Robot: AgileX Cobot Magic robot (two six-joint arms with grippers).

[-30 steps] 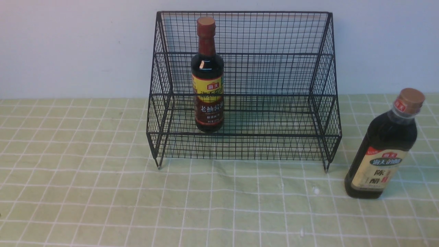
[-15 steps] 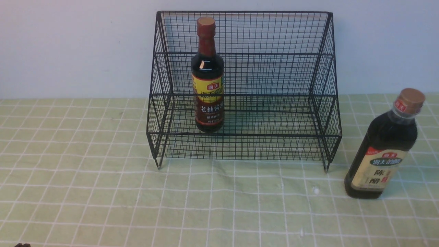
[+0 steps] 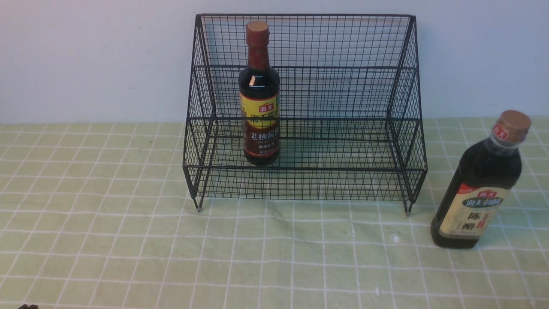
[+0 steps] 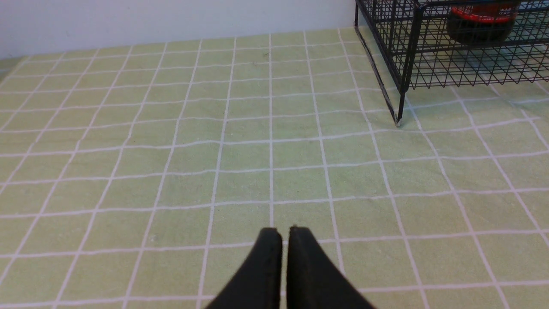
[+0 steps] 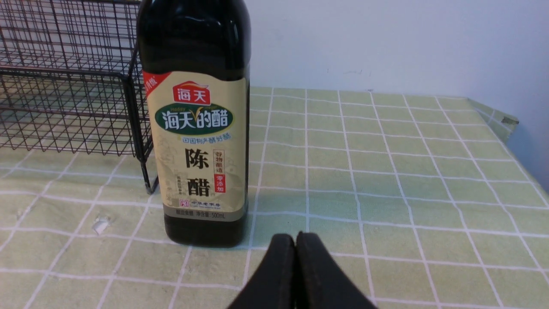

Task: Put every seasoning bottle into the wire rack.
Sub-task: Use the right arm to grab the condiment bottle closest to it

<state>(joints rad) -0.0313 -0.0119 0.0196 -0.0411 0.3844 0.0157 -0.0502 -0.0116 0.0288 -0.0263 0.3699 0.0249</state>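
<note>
Upright, slim bottle [image 3: 259, 107] in wire-mesh rack [image 3: 343, 169], broader bottle [image 3: 478, 193] beside, perhaps plastic

I read 海天, 海天的醋, 陈醋 and 500mL on the larger bottle [image 5: 195, 141], 海天 and 老抽 on the slim bottle [image 3: 260, 128], remaining small print unreadable to me

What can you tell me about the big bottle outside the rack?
The vinegar bottle holds near-black liquid and has a tan cap, a red-and-white neck tag and a cream label with a green oval and Chinese characters. It stands on the green checked tablecloth, right of the black wire rack, apart from it. The shut right gripper is nearby, not touching.
</note>
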